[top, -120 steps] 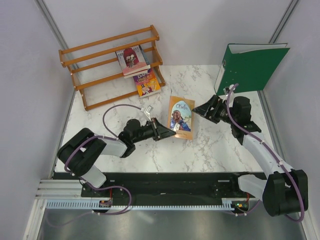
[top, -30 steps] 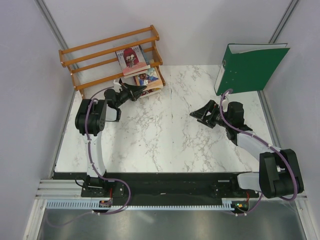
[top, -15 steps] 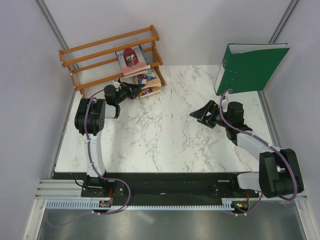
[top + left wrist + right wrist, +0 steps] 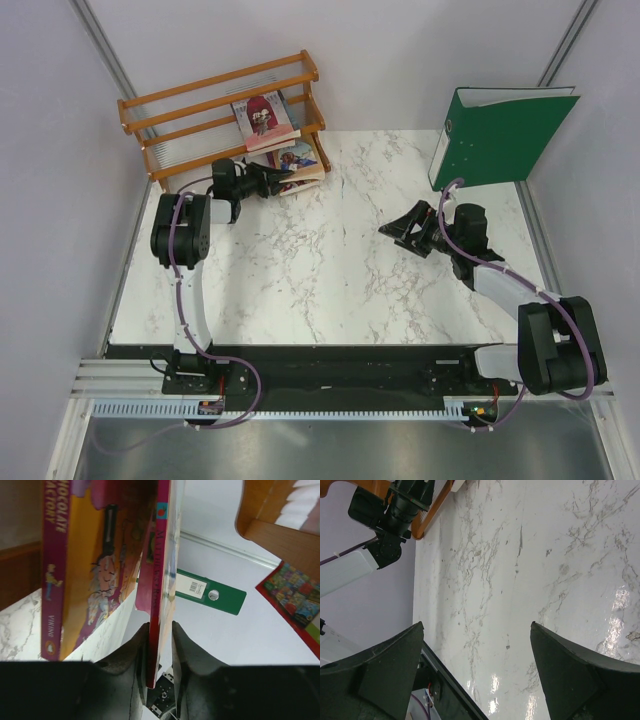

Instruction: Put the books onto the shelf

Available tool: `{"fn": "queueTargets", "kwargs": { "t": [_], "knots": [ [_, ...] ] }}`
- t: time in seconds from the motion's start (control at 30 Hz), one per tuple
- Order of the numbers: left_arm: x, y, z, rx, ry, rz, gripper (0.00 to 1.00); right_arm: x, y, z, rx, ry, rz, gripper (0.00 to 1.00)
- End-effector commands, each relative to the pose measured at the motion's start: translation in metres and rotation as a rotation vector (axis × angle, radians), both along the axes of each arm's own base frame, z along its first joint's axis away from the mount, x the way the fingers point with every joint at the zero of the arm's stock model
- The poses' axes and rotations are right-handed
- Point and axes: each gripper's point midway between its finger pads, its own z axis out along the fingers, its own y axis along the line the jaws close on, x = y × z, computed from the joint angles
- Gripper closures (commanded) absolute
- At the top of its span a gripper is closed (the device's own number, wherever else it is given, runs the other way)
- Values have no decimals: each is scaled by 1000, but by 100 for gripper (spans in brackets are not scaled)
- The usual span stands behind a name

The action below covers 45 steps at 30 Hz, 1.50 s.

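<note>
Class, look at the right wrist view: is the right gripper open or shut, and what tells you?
Open. The right gripper has its fingers far apart, with only bare table showing between them.

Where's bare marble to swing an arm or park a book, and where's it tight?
Widest: the table middle, from the left gripper to the open right gripper, down to the near edge. Also the far strip between the shelf and the green binder. Tight: the shelf's right end, where the left gripper straddles a book beside the yellow book.
</note>
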Motion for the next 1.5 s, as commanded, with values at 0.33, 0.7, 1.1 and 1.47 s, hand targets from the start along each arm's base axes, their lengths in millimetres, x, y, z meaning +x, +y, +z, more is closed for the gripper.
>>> {"fn": "queueTargets", "kwargs": {
  "t": [0.33,0.7,1.1,1.47],
  "knots": [
    [5,6,14,-24,31,-11,54,0,3,1,-5,-25,30,2],
    [19,8,26,-96,39,15,49,0,4,-2,-11,-14,39,2],
    [-3,3,26,-100,63,-36,87,0,4,-5,-14,-3,38,2],
    [-1,8,32,-94,35,18,98,-1,4,-3,-12,-5,37,2]
  ]
}}
